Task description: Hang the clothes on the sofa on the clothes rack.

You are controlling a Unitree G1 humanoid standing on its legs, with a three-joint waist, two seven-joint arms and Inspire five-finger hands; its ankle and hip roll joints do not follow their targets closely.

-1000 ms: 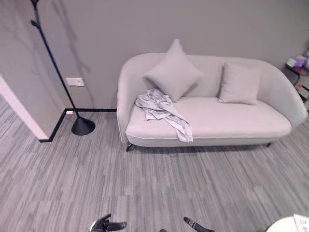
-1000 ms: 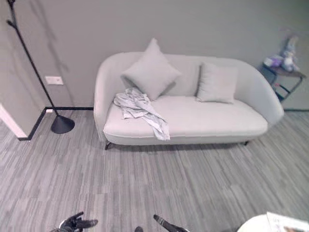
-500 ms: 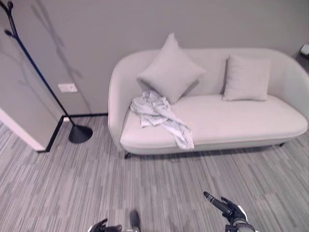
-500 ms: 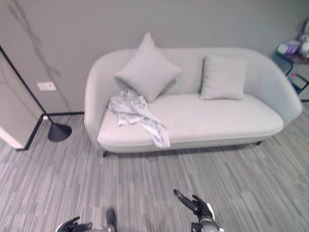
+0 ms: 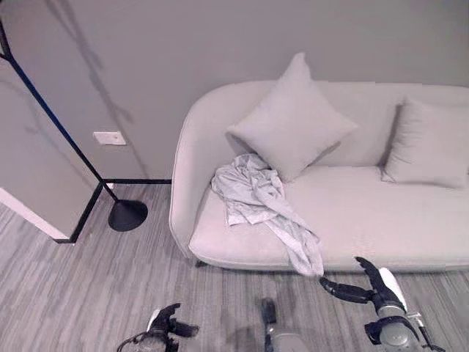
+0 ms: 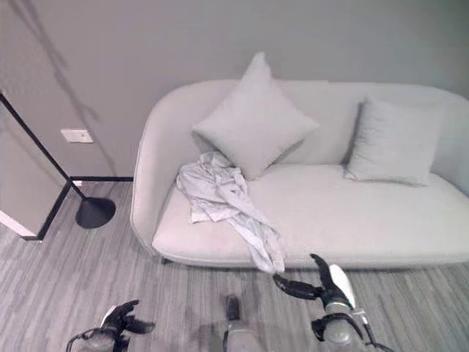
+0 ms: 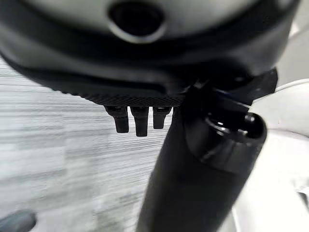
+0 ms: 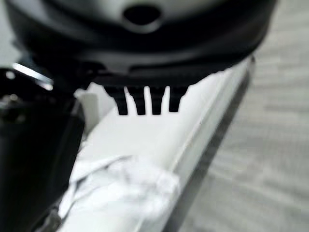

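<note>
Clothes point(image 5: 260, 202) lay crumpled on the left end of the sofa point(image 5: 381, 220) seat, just below the big pillow point(image 5: 293, 121). One strip of the cloth trailed toward the front edge and hung a little over it. A second pillow point(image 5: 429, 143) leaned against the sofa back further right.

Rack point(image 5: 51, 125): thin black pole slanting up along the wall left of the sofa, round base point(image 5: 127, 215) on the floor point(image 5: 66, 293) near the wall corner. Well apart from the clothes. Nothing hung on the visible part of the pole.

Right hand point(image 5: 370, 290): raised in front of the sofa's front edge, low in the eye views, below and right of the hanging strip. Fingers straight and spread, pointing up toward the sofa; black thumb pointing left toward the cloth. Hand was open, holding nothing, not touching the clothes. Right wrist view showed the fingers point(image 8: 145, 104) extended over the seat edge, with pale cloth point(image 8: 120, 186) beyond them.

Left hand point(image 5: 165, 326): low at the bottom edge of the eye views, over the floor, near the sofa's left end. Fingers looked loosely extended, empty. Left wrist view showed fingers point(image 7: 140, 121) straight above grey floor, thumb point(image 7: 203, 174) in the foreground
</note>
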